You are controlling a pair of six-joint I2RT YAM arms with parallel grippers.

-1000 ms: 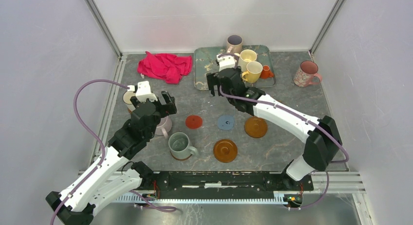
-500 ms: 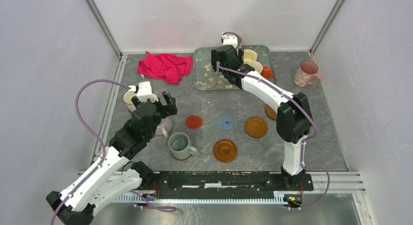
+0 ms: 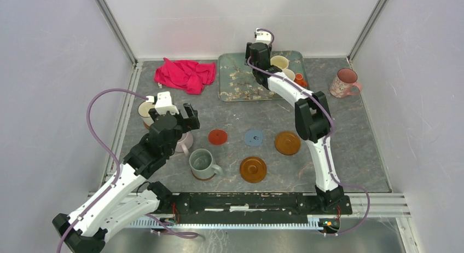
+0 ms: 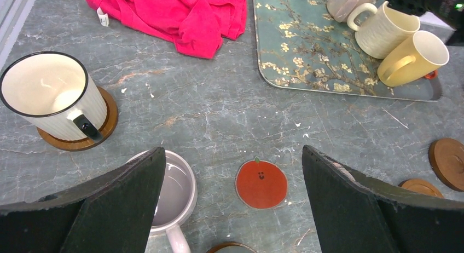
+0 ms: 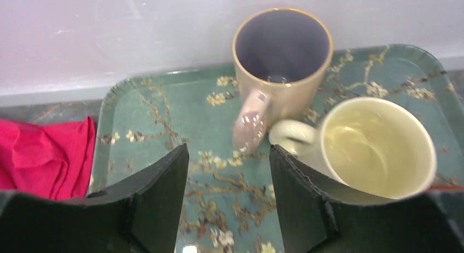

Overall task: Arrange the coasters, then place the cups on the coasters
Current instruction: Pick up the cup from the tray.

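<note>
Your right tool (image 3: 256, 54) hangs over the far side of the teal blossom-patterned tray (image 3: 235, 83). Your left tool (image 3: 183, 118) stands spread above the mauve ceramic mug (image 3: 184, 142). The grey-green ceramic mug (image 3: 201, 161) sits on a brown round coaster (image 3: 208, 178).

I am looking into a robotics lab test cell, not a home. Plain white panels (image 3: 241, 17) are closing it in on three sides, with aluminium frame posts (image 3: 113, 24) running up the corners. The left arm (image 3: 117, 182) and right arm (image 3: 323, 154) are sitting bolted to a black rail (image 3: 246, 202) at the near edge of the grey stone-patterned tabletop (image 3: 350, 160), a purple cable (image 3: 88, 116) looping off each. A teal tray (image 3: 232, 86), red cloth (image 3: 183, 75) and grey-green mug (image 3: 201, 161) are lying there among other homely things.
</note>
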